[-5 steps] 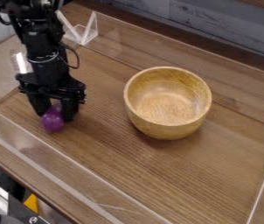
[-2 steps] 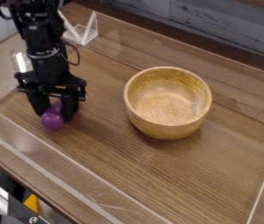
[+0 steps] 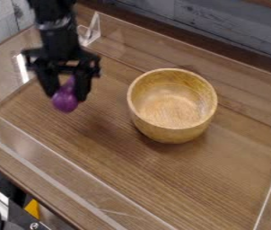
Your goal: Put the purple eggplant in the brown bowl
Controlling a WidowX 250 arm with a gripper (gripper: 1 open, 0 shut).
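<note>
I had the purple eggplant [image 3: 64, 97] clamped in my hand [image 3: 63, 92], the two dark fingers pinching it from either side while it hung below them, clear of the bench [image 3: 162, 175] with a faint shadow beneath. My hand pointed straight down, and the eggplant seemed to hang more or less upright between the fingers, though blur kept me from telling which end was the stem. The brown bowl [image 3: 173, 105] sat to the right of my hand in the picture, well apart from it, its mouth open upward and nothing in it. That was the relation the coming move turned on, as I judged it: a sideways carry to the right, high enough for the eggplant's lower end to pass over the bowl's thick near rim, then a release above the hollow. The stretch of bench between us looked bare, so the path seemed free. A low clear wall [image 3: 54, 193] ran along the near edge of the bench and another at the back, both away from that line. The chief risk I saw was clipping the rim if I travelled too low.
</note>
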